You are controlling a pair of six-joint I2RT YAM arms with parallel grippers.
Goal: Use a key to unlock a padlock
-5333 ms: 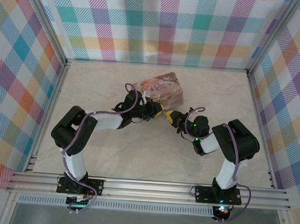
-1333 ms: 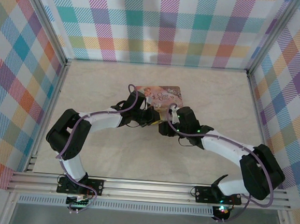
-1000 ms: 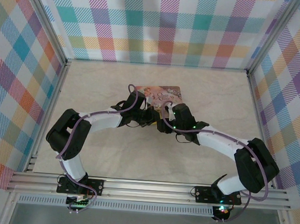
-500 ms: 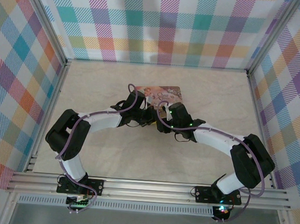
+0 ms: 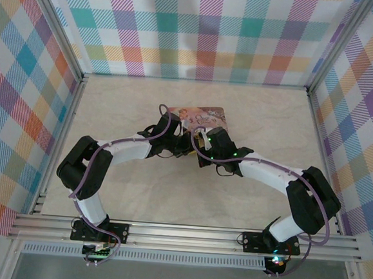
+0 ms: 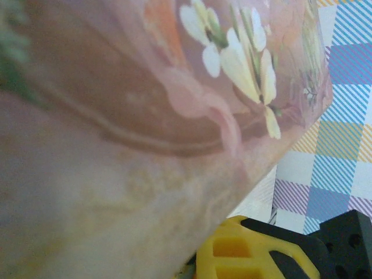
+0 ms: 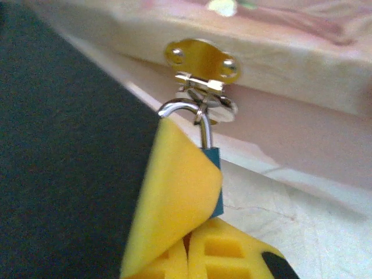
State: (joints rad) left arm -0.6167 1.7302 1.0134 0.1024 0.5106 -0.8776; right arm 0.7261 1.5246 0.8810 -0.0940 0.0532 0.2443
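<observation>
Find the padlock hanging by its shackle from the brass hasp on the near side of the flowered box, toward the middle of the table. Find the right gripper hard against it, one yellow finger overlapping the blue body. Cannot tell from this blurred close view whether clamped on the lock or merely touching, nor confirm a key seated in the keyway. Place the left gripper just beside the right one at the box's near edge. See on its own camera part of a yellow finger low by the box wall; cannot tell spread or pressed together. Judge the chief risk a skewed entry: with the lock free to swing on the hasp, any push off the keyway's line likely to tip the body aside and jam or drop the key. Judge a second risk in the box sliding or turning under side load from either arm, carrying the lock off target. Note also two grippers crowded into one spot, with some chance of fingers fouling. Record, against the overhead view some five seconds earlier, a right arm with its elbow swung farther out to the right, its gripper at the box front rather than off to the right of the near corner, and a box turned slightly squarer to the back wall. Record next to no change over the last half second.
</observation>
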